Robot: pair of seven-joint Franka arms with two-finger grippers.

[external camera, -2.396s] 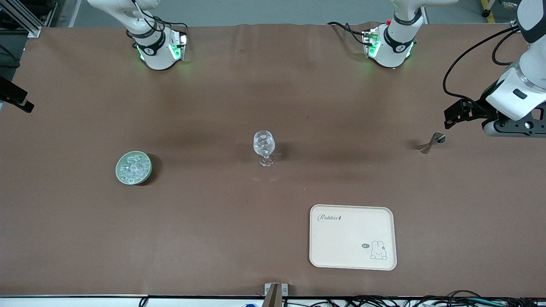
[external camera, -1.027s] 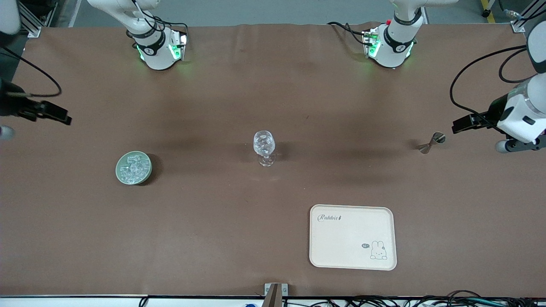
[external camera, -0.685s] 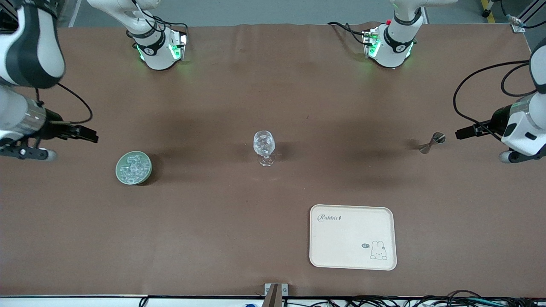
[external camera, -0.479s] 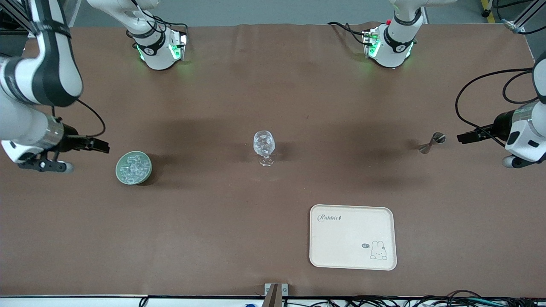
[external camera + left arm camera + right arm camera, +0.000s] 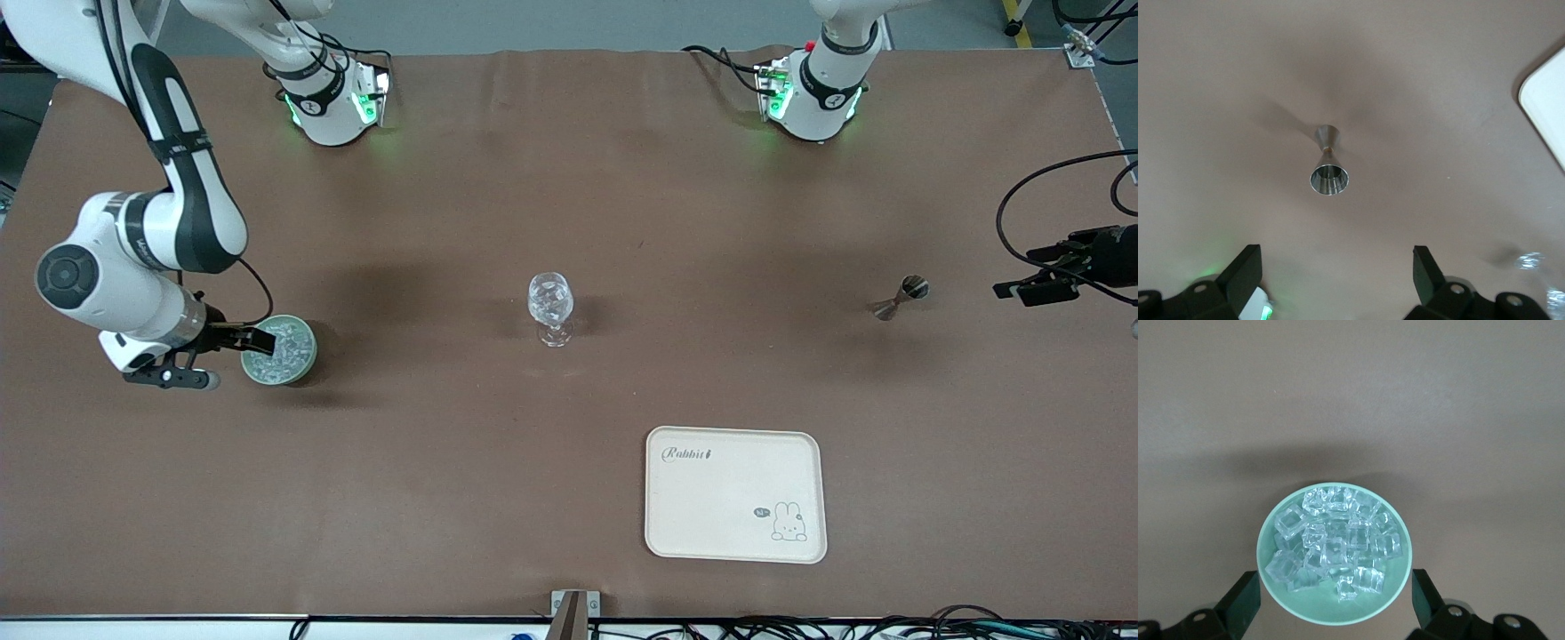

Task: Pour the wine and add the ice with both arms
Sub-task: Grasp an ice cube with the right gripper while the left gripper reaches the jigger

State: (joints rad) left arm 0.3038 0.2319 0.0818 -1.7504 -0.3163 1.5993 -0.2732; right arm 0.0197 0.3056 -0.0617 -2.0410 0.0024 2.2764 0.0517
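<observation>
The silver hourglass measure (image 5: 898, 298) stands upright toward the left arm's end of the table; no liquid shows in it. It is in the left wrist view (image 5: 1328, 170) too. My left gripper (image 5: 1009, 289) is open and empty, apart from the measure, toward that table end; it also shows in its wrist view (image 5: 1336, 277). The ice cubes (image 5: 284, 342) are heaped in the pale green dish (image 5: 307, 360). My right gripper (image 5: 256, 340) is open over the dish's edge. In the right wrist view its fingers straddle the dish (image 5: 1331, 611), with the ice (image 5: 1335, 543) just ahead of the gripper (image 5: 1335, 600).
A clear faceted stemmed glass (image 5: 550, 307) stands at the table's middle. A cream tray (image 5: 733, 493) with a rabbit drawing lies nearer the front camera. The tray's corner (image 5: 1545, 113) shows in the left wrist view.
The right arm swung in from its table end and brought its gripper down to the green dish. The left gripper drew back from the measure toward its table end.
</observation>
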